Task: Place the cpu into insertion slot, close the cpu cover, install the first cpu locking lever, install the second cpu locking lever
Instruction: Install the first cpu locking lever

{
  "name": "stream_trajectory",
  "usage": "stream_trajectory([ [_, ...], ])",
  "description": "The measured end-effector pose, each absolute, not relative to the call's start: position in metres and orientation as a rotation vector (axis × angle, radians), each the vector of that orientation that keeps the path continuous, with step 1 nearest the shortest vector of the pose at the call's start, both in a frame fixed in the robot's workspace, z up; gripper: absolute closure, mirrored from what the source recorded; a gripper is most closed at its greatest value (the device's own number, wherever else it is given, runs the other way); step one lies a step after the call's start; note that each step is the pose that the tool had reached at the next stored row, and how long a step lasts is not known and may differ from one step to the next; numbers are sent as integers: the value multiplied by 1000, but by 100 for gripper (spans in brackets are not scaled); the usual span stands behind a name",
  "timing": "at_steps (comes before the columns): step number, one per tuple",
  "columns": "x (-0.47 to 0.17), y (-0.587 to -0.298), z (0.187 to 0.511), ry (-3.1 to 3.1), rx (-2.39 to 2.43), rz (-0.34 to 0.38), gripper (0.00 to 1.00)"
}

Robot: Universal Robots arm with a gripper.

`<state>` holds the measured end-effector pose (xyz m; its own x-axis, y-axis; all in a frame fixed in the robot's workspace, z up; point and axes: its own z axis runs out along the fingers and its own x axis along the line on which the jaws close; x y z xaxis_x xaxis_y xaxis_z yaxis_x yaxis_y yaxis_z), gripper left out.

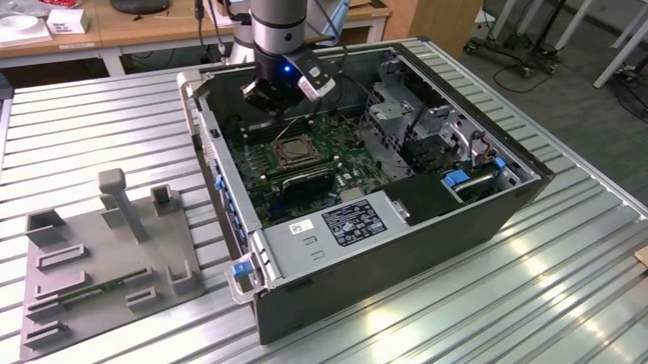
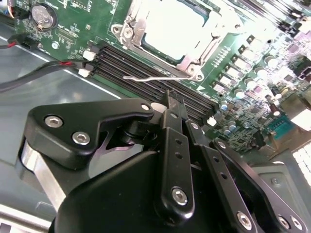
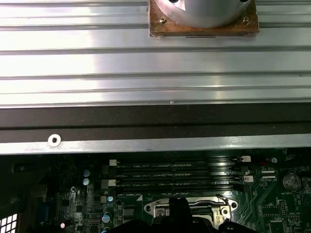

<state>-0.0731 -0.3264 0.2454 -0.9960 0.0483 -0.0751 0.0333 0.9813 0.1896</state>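
Matt blk plastic pincer (image 2: 171, 103), shiny metal cpu cover (image 2: 130, 28), ribbed alu table (image 1: 102, 121)

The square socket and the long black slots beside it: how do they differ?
The socket is square with a silver frame; the memory slots are long, narrow and black. The socket holds a pale flat chip; the slots look empty. Both sit on the green board.

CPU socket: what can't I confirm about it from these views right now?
- Second wrist view: glare whitens the centre of the insertion slot, and the picture's edge cuts off its far side.
- First wrist view: the gripper covers most of it.
- Exterior view: it is too small to tell whether it is locked.
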Motion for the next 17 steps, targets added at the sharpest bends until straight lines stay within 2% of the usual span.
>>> stream_trajectory([
  [13, -67, -324, 240, 3048, 63, 289, 89],
  [17, -67, -323, 240, 3050, 62, 263, 89],
])
